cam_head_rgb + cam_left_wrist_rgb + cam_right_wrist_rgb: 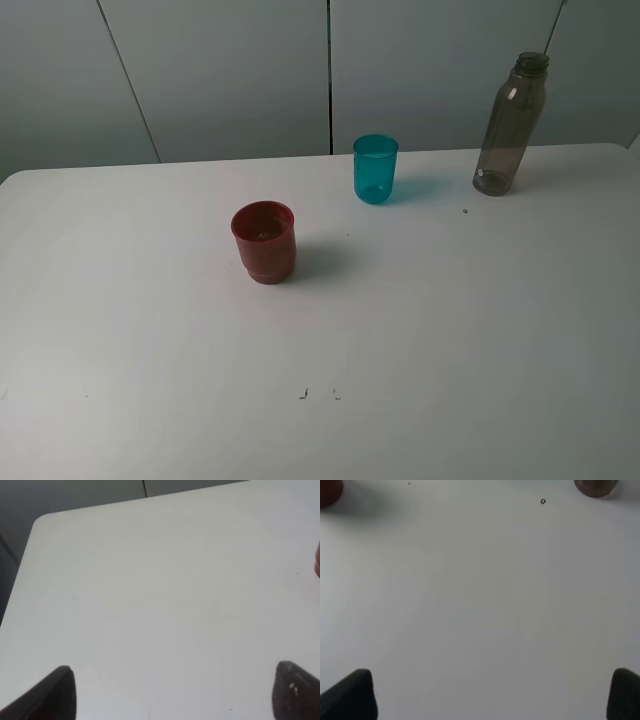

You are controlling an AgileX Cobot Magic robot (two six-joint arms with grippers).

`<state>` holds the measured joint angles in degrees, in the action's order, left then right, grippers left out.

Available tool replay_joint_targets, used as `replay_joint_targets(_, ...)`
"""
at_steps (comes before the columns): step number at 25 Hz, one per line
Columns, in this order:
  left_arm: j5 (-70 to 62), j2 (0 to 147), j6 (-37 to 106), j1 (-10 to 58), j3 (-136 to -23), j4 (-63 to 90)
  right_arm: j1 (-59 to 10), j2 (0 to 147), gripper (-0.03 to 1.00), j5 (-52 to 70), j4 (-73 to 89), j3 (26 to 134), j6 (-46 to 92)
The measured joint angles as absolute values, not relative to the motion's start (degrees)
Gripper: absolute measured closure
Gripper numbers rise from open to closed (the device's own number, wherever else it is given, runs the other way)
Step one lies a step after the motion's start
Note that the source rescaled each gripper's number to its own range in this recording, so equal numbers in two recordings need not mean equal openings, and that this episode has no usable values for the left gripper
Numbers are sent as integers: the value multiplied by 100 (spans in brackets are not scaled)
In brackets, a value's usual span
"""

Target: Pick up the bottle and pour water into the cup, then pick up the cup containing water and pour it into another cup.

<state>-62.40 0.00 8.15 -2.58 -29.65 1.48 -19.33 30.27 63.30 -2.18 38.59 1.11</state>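
Note:
The smoky grey-brown bottle stands upright at the table's back right; its base also shows in the right wrist view. The teal cup stands upright at the back middle. The red cup stands upright left of centre; slivers of it show in the left wrist view and in the right wrist view. Neither arm shows in the high view. My left gripper is open and empty over bare table. My right gripper is open and empty, well short of the bottle.
The white table has a rounded back-left corner. A grey panelled wall stands behind it. Small dark specks lie near the bottle and near the front.

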Motion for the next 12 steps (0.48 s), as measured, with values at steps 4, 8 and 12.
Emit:
replay_joint_targets(4, -6240, 0, 815, -258, -2965, 148, -1933, 2173, -3, 6795, -218, 3859, 115)
replay_joint_targets(8, -6240, 0, 815, -258, -2965, 148, -1933, 1409, -3, 6883, -218, 3697, 125)
replay_joint_targets(12, -6240, 0, 815, -258, -2965, 148, -1933, 722, -3, 6906, -207, 3316, 125)
